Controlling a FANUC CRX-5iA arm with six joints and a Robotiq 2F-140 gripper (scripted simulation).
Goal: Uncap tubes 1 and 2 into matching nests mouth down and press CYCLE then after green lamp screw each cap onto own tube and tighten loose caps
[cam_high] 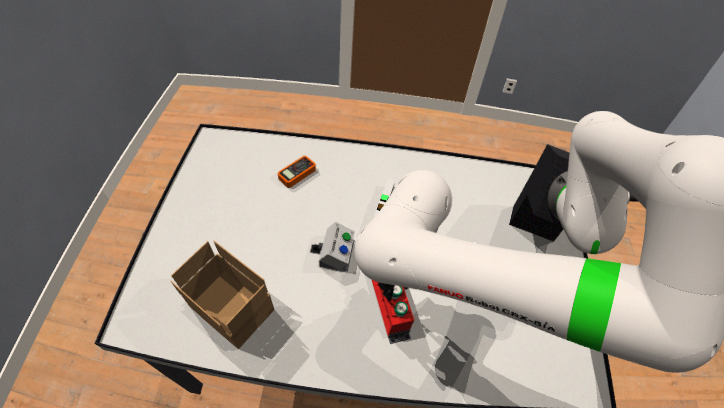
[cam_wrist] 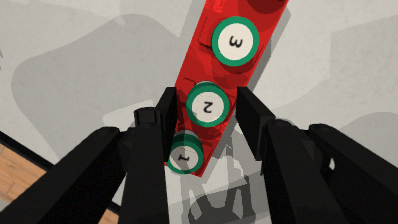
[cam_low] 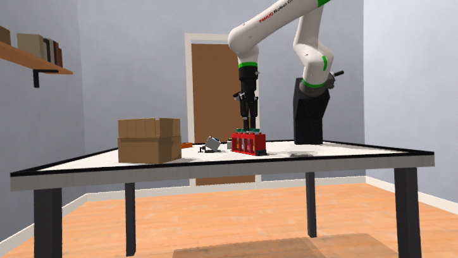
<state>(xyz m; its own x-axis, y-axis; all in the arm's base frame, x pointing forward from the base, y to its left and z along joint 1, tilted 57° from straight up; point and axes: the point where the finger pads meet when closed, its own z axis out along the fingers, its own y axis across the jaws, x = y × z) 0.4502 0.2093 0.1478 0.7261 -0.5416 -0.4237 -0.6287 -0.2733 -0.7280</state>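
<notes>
The red decapping station (cam_wrist: pixel 227 75) stands on the white table; it also shows in the top view (cam_high: pixel 396 309) and the exterior view (cam_low: pixel 248 143). In the wrist view green-rimmed caps numbered 1 (cam_wrist: pixel 184 152), 2 (cam_wrist: pixel 208 104) and 3 (cam_wrist: pixel 235 41) sit on their tubes. My gripper (cam_wrist: pixel 206 102) points straight down over the station, also seen in the exterior view (cam_low: pixel 249 123). Its fingers stand on either side of cap 2, with a small gap on each side. It is open and holds nothing. The key housing (cam_high: pixel 338 247) carries the blue key (cam_high: pixel 344 248) and the green key (cam_high: pixel 347 235). A green lamp (cam_high: pixel 385 197) glows on the cap tray, which is mostly hidden behind my arm.
An open cardboard box (cam_high: pixel 221 291) stands at the table's front left. An orange multimeter (cam_high: pixel 296 170) lies further back. The black arm pedestal (cam_high: pixel 537 195) stands at the right. My forearm hides the far end of the station in the top view.
</notes>
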